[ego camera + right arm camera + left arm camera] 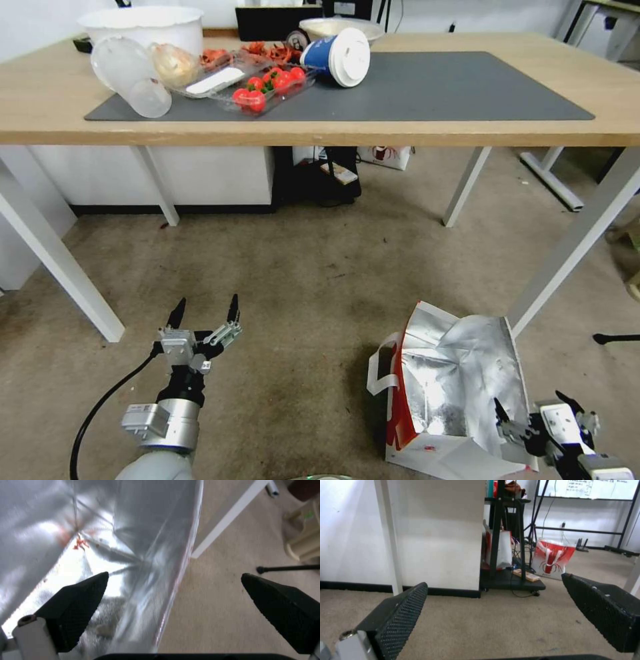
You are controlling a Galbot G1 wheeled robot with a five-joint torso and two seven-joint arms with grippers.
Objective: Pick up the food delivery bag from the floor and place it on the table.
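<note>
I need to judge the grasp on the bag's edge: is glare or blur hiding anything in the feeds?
Right wrist view: the food delivery bag has foil lining that glares white and smears with blur, though its side wall shows between the open right claw tips. Head view: evenly lit, bag foil bright, straight table edge bowed by the lens. Left wrist view: soft, left claw open above floor.
</note>
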